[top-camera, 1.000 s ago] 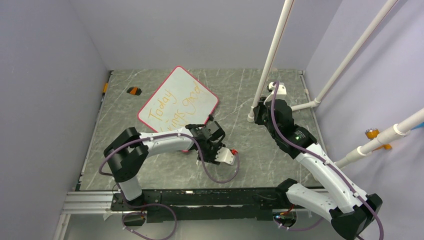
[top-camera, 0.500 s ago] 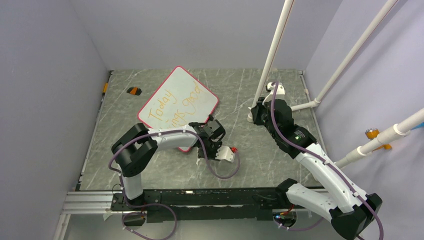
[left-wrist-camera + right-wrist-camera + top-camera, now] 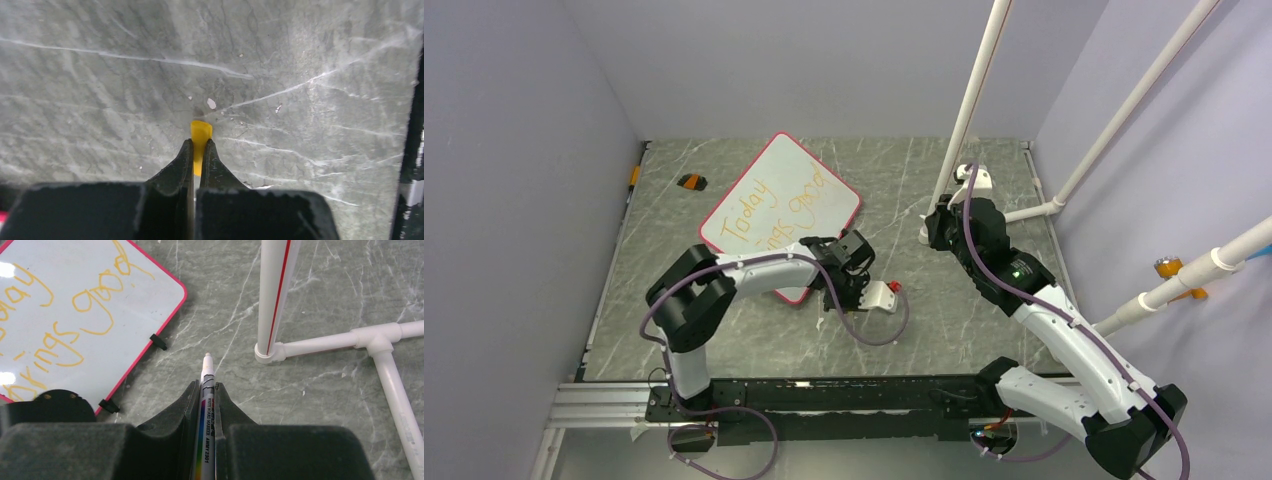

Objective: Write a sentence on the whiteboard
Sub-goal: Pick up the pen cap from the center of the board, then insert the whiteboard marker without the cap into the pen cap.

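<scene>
The whiteboard (image 3: 754,190) lies tilted on the grey table at the back left, with a red-pink frame. The sentence (image 3: 776,212) is in orange-yellow on it; "brings good" reads in the right wrist view (image 3: 92,310) on the whiteboard (image 3: 65,270). My left gripper (image 3: 842,296) points down at the table just off the board's near right corner. In its wrist view it (image 3: 200,145) is shut on a small yellow cap (image 3: 201,131). My right gripper (image 3: 938,226) is right of the board and is shut (image 3: 206,387) on the white marker pen (image 3: 207,372), tip bare and pointing forward.
A white pipe frame (image 3: 969,110) stands right behind my right gripper, its foot and tee on the table (image 3: 270,347). Two black clips (image 3: 158,342) sit on the board's near edge. A small orange-and-black object (image 3: 691,181) lies at the back left. Walls close three sides.
My left gripper has closed on the cap, almost in place. The right arm has barely moved.
</scene>
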